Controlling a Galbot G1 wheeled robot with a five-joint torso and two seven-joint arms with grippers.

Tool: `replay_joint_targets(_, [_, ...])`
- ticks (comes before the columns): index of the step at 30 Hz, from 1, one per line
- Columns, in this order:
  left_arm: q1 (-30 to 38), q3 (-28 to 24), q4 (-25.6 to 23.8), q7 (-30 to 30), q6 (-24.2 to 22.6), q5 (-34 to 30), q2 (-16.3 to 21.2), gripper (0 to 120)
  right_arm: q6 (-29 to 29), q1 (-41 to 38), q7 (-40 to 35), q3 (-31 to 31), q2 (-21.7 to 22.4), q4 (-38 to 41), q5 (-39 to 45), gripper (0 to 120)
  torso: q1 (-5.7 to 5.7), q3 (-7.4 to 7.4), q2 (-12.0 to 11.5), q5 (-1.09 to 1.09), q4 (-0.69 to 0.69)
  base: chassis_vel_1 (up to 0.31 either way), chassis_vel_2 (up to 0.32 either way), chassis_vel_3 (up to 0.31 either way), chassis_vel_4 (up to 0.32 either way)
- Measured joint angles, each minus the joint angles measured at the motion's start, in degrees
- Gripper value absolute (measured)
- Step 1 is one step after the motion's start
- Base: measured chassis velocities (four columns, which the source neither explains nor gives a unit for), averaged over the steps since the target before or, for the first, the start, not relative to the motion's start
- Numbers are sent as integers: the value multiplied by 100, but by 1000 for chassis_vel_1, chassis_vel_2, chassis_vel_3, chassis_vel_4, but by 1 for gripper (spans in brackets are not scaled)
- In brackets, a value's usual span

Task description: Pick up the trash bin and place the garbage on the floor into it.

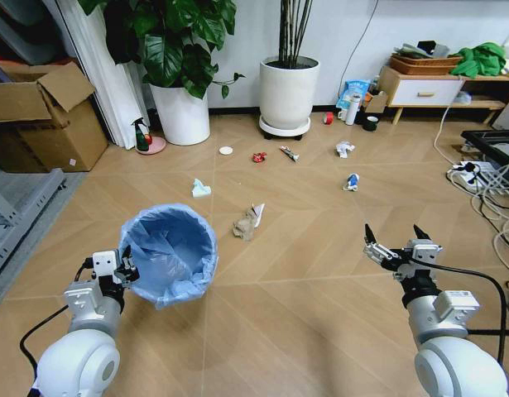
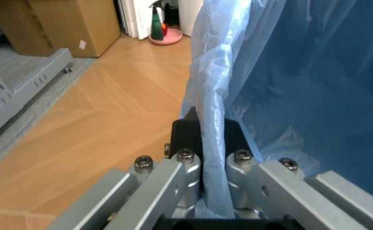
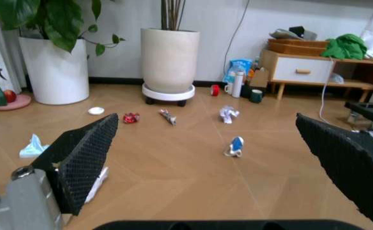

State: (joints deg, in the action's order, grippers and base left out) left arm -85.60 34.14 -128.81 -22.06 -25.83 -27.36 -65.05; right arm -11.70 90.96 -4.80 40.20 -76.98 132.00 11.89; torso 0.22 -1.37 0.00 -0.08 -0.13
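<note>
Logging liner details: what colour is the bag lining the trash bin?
Pale blue, clearest in the head view on the trash bin.

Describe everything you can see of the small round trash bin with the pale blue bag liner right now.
The small round trash bin stands upright with its mouth open, lined with a thin, crinkled pale blue plastic bag folded over the rim and hiding the walls. Nothing shows inside it. It sits low at the robot's left, over the tan herringbone wood-look floor. The left gripper is shut on its rim, pinching the bag between its fingers. Whether its base rests on the floor cannot be told.
</note>
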Motion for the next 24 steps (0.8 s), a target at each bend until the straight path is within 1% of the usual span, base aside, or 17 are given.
replay_joint_targets(2, [2,-2,6,20,8,20,7,0,0,-1,2,-4,-3,0,-2,100,0,0,0,6,0,-84,268,76,-270])
replay_joint_targets(3, [3,-2,17,40,19,41,8,0,1,-3,6,-5,-4,-1,-4,100,0,0,0,2,0,-79,265,79,-277])
replay_joint_targets(7, [3,-8,44,61,49,80,2,0,9,-1,32,-9,-9,-8,-6,100,0,-1,0,4,1,-75,259,79,-264])
replay_joint_targets(10, [3,-16,50,69,56,87,-1,0,14,2,44,-9,-12,-9,-7,100,0,1,0,2,0,-74,250,65,-238])
replay_joint_targets(13, [6,-18,60,71,58,91,-1,0,14,1,49,-9,-13,-13,-8,100,0,0,0,6,0,-53,246,63,-254])
replay_joint_targets(16, [9,-18,63,75,62,94,-1,0,16,-3,55,-10,-13,-13,-12,100,0,0,0,0,0,-54,244,72,-252])
replay_joint_targets(17, [9,-17,62,76,62,94,-1,0,18,-3,59,-13,-15,-17,-20,100,0,0,0,6,1,-70,261,63,-240])
replay_joint_targets(24, [3,-25,63,78,66,105,-4,0,29,2,65,-19,-26,-23,-42,100,0,0,0,3,0,-58,255,69,-248])
